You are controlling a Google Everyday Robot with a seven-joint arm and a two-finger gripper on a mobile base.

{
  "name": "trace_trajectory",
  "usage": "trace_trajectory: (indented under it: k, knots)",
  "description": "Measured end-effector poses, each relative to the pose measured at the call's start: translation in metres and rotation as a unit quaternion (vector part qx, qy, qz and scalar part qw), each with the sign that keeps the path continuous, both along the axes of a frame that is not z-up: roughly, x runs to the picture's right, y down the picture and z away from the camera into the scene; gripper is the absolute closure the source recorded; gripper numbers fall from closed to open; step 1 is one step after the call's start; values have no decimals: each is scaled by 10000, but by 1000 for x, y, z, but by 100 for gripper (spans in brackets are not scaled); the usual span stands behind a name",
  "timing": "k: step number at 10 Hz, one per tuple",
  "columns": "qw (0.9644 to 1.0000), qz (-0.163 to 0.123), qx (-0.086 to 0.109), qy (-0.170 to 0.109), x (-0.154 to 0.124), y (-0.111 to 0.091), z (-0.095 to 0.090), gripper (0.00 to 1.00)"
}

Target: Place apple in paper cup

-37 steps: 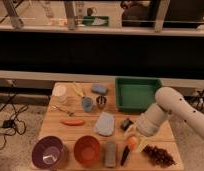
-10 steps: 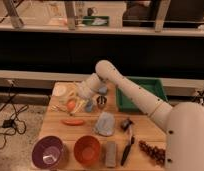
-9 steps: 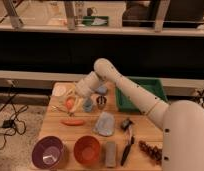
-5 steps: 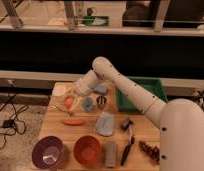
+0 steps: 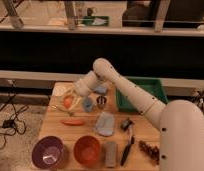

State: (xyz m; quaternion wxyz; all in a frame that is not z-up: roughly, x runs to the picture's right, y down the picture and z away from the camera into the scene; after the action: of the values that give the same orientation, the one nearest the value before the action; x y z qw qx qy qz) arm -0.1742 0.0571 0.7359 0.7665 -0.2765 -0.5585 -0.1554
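My gripper [image 5: 71, 98] reaches down over the left back part of the wooden table [image 5: 55, 127] and is shut on the apple [image 5: 68, 102], a small orange-yellow fruit held well above the tabletop. The paper cup [image 5: 61, 91], pale and whitish, stands just left of and behind the apple, partly hidden by the gripper. I cannot tell whether the apple touches the cup's rim. The arm stretches from the lower right across the table.
A blue-grey cup [image 5: 88, 104] and a small dark metallic cup [image 5: 101, 102] stand right of the gripper. An orange carrot-like piece [image 5: 73, 121] lies in front. A green tray [image 5: 145, 92] is at the back right. A purple bowl [image 5: 47, 152] and an orange-red bowl [image 5: 87, 149] sit at the front.
The gripper carried the apple from the table's front right to the back left. Over the last second it edged slightly further left toward the paper cup.
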Motion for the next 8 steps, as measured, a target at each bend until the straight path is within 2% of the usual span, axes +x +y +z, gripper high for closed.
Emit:
trace_trajectory:
  k: [3, 8]
  knots:
    - [9994, 159, 128, -278, -41, -17, 22, 99]
    - [9981, 76, 289, -541, -67, -38, 38, 99]
